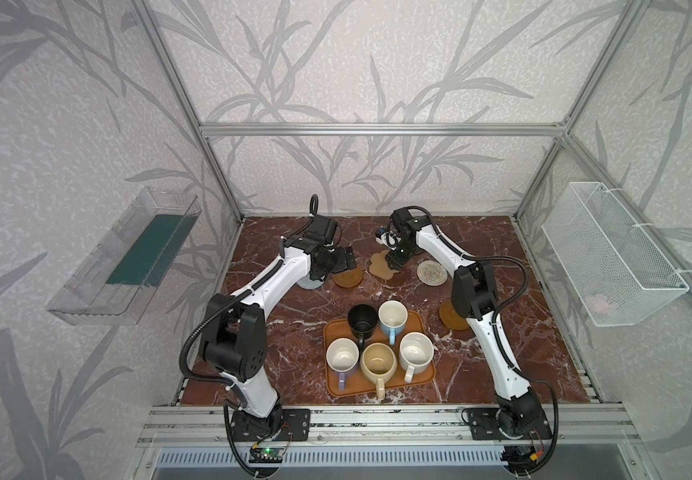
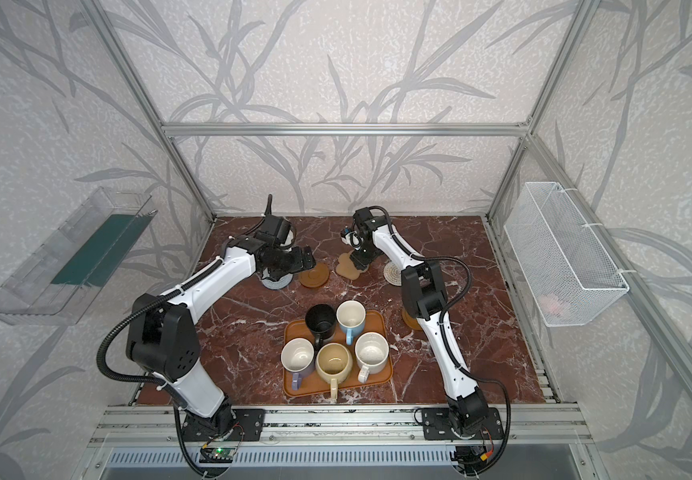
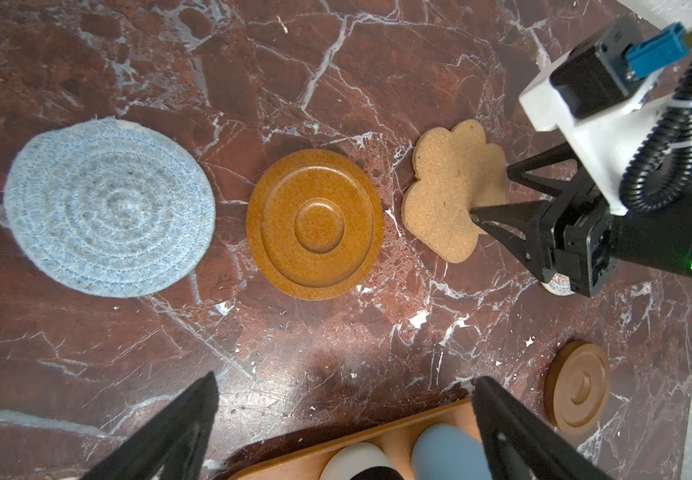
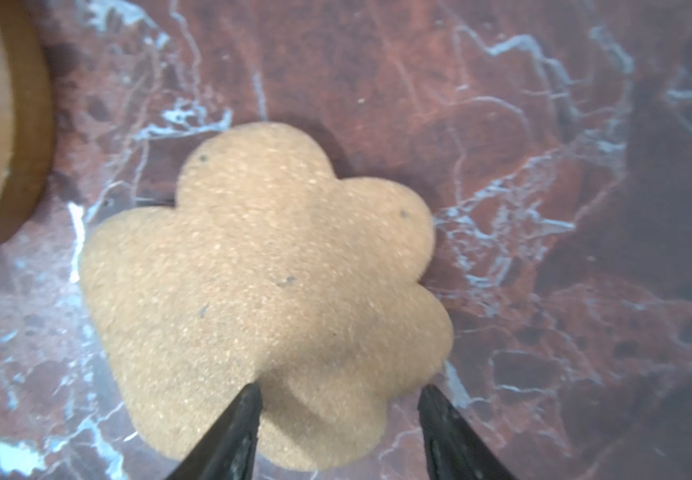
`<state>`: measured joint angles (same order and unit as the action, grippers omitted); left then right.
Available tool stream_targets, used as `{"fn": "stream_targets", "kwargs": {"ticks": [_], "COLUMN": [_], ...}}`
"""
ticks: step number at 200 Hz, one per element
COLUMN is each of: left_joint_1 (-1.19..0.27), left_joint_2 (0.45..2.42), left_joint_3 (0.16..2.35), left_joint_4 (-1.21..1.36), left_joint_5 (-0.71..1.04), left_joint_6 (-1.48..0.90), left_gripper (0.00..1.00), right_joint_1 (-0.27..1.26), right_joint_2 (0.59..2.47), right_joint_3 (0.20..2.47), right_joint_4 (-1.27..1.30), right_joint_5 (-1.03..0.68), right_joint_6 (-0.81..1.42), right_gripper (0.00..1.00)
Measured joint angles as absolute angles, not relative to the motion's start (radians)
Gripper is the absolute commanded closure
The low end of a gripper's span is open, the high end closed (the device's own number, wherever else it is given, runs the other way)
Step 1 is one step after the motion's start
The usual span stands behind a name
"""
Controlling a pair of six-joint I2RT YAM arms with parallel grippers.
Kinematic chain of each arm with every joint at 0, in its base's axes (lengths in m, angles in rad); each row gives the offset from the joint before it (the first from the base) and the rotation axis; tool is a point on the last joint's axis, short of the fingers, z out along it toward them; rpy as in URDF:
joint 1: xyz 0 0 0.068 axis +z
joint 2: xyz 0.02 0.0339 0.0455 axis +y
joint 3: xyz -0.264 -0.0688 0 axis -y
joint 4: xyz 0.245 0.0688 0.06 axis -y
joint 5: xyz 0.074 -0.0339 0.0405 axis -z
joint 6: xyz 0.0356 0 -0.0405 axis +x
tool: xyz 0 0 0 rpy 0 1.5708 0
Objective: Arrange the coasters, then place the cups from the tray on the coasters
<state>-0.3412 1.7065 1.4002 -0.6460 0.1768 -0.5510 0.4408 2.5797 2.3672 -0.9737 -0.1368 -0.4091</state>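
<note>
We see the left gripper point(image 3: 344, 384) gaping, empty, near the grey woven round coaster point(image 3: 109, 208) and the brown wooden disc coaster point(image 3: 315, 224). Next along, the tan flower-shaped cork coaster point(image 4: 261, 291) lies on the red marble tabletop point(image 1: 278, 316). The right gripper point(image 4: 340, 390) has its jaws half-spread, tips touching the coaster, clasping nothing. In the left wrist view it hides most of the cream woven round coaster point(image 3: 560, 286).

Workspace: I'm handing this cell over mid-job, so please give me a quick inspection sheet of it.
Surface: marble tabletop, no spills seen.
Job's things: grey woven coaster, wooden disc, flower coaster and cream woven coaster in a far row; second wooden disc nearer; five cups on the tray.
Clutter: nothing seen.
Grippers: left gripper open, raised, holding nothing; right gripper jaws apart, tips at the flower coaster.
Cables: black conduits along both arms, off the cups.
Surroundings: clear wall bin, wire wall basket.
</note>
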Motion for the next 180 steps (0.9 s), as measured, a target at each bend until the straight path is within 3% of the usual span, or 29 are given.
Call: {"fn": "stream_targets", "kwargs": {"ticks": [180], "left_joint_1": [-0.342], "left_joint_2": [1.702], "left_joint_3": [1.398], "left_joint_4": [-0.645], "left_joint_5": [0.184], "left_joint_6": [-0.551], "left_gripper": [0.02], "right_joint_1": [0.463], "right_joint_2": [2.576], "right_joint_3": [2.353], "right_joint_4": [-0.944], "right_joint_5": [-0.184], "right_joint_6": [-0.624], "right_gripper": [0.45]}}
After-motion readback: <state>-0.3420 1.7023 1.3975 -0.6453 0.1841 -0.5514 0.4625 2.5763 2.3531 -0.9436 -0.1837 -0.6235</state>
